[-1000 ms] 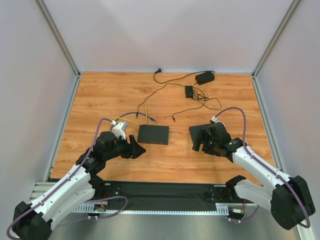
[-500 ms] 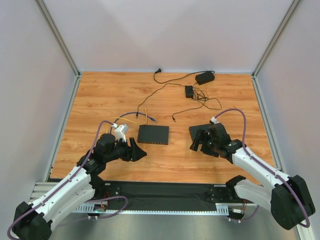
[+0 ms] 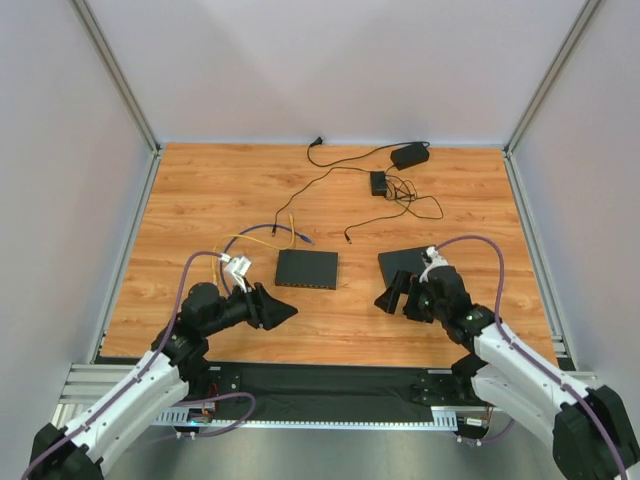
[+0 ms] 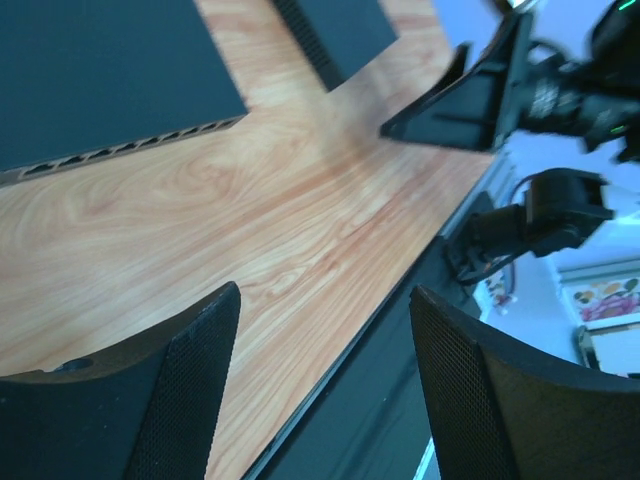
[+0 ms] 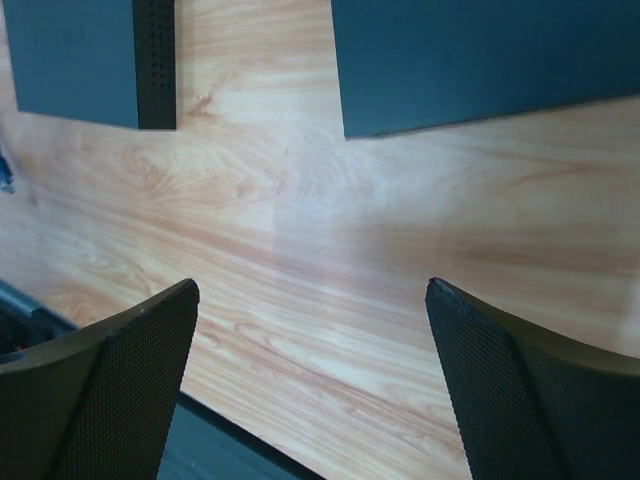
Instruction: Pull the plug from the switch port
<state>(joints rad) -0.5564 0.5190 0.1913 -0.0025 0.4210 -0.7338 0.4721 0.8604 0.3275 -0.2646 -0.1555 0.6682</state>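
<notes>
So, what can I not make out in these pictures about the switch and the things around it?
- Sockets of the switch: top view, too small to show whether anything is plugged in.
- Body of the switch: both wrist views, cut off by the top edge.
- The black slab: top view, partly hidden by the right arm.
- The cables behind the switch: top view, too thin to trace their ends.

My left arm (image 3: 130, 385) and right arm (image 3: 520, 370) have white links and black joints; a purple cable (image 3: 184, 275) loops over each; the black fingers (image 4: 190, 380) carry fine mesh-textured pads.
</notes>
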